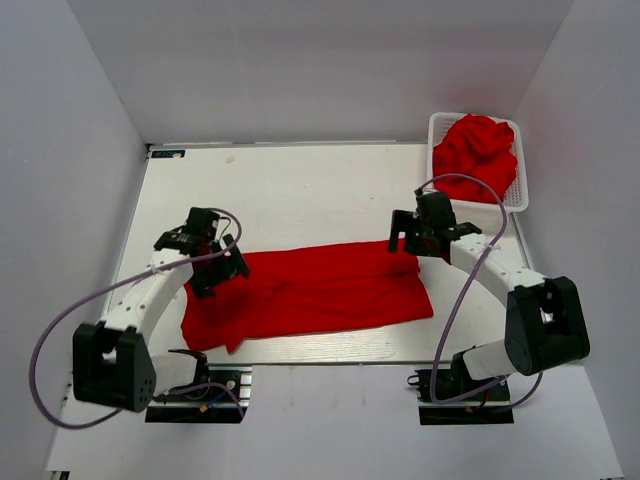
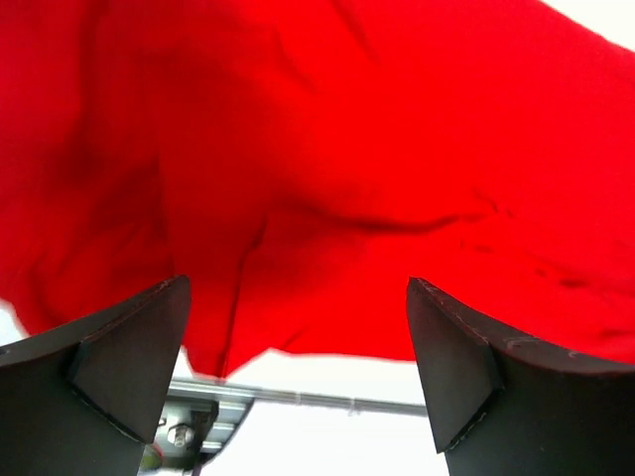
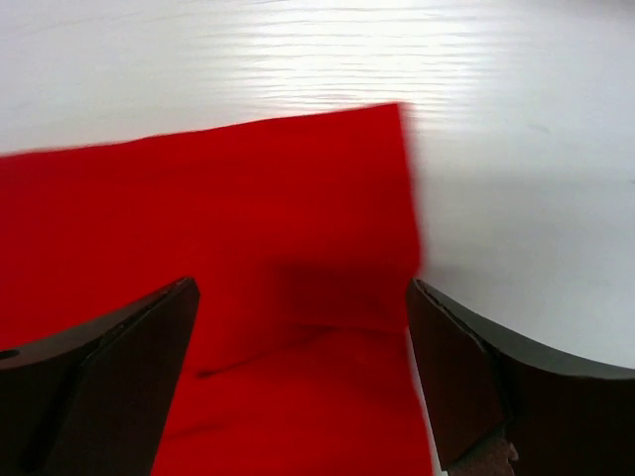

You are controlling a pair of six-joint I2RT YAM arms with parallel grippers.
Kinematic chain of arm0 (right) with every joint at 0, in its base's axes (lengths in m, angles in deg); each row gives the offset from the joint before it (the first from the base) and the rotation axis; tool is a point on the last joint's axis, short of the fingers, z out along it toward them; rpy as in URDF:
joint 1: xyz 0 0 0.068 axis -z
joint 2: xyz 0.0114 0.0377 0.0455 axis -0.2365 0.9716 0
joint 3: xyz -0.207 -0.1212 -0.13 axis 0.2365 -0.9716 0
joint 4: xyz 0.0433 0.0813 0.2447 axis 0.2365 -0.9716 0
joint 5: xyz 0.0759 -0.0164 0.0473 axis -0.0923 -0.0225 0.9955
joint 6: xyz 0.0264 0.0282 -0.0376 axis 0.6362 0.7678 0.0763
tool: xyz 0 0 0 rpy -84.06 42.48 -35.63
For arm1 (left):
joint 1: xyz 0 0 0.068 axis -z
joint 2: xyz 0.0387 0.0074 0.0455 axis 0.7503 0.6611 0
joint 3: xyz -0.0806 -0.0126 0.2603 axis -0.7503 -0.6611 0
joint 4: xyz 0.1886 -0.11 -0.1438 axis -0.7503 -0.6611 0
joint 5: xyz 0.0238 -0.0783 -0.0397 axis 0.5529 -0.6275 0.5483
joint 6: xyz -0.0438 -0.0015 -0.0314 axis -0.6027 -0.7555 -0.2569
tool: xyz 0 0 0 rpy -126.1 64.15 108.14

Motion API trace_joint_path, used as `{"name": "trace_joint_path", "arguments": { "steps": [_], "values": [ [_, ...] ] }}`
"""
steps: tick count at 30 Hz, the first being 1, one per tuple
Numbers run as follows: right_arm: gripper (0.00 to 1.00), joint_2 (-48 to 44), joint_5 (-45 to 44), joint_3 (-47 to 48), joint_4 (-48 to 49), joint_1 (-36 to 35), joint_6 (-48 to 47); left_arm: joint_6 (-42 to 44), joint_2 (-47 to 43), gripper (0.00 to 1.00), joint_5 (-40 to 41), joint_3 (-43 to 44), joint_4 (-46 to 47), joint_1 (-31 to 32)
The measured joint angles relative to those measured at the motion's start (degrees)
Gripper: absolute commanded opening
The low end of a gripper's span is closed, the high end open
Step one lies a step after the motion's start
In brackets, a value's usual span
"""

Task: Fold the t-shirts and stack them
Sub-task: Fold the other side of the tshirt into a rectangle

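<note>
Left end effector (image 2: 298, 297) and right end effector (image 3: 301, 293) gape wide over opposite t-shirt (image 1: 330, 290) edges, table (image 1: 300, 190) beyond.

A flat white rectangular bench (image 1: 300, 190) is boxed in by three plain pale grey panels: the left wall (image 1: 60, 150), far wall (image 1: 300, 70) and right wall (image 1: 590, 150). A white plastic lattice basket (image 1: 522, 190) sits at its far right corner, and a small dark label (image 1: 168, 154) at the far left. The light is even and the shadows soft.

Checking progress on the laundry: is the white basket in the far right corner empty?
No, the white basket holds a crumpled heap of red shirts.
</note>
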Motion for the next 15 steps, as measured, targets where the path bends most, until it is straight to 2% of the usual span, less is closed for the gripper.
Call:
{"name": "trace_joint_path", "arguments": {
  "steps": [4,7,12,15],
  "values": [
    [0.9,0.74,10.14,-0.26,4.72,-1.79,-3.13,1.07,7.04,1.0,0.44,0.0,3.58,0.0],
    [0.9,2.97,14.21,-0.26,7.8,-3.32,-4.44,1.36,9.88,1.0,1.07,-0.07,5.4,-0.09],
    [0.9,9.4,16.11,-0.22,9.84,-4.07,-4.31,1.2,14.62,1.0,2.12,-0.74,10.67,-0.74],
    [0.9,12.44,16.2,0.07,10.16,-3.8,-3.17,1.38,21.97,1.0,2.91,0.42,12.55,-0.9]
  ]
}}
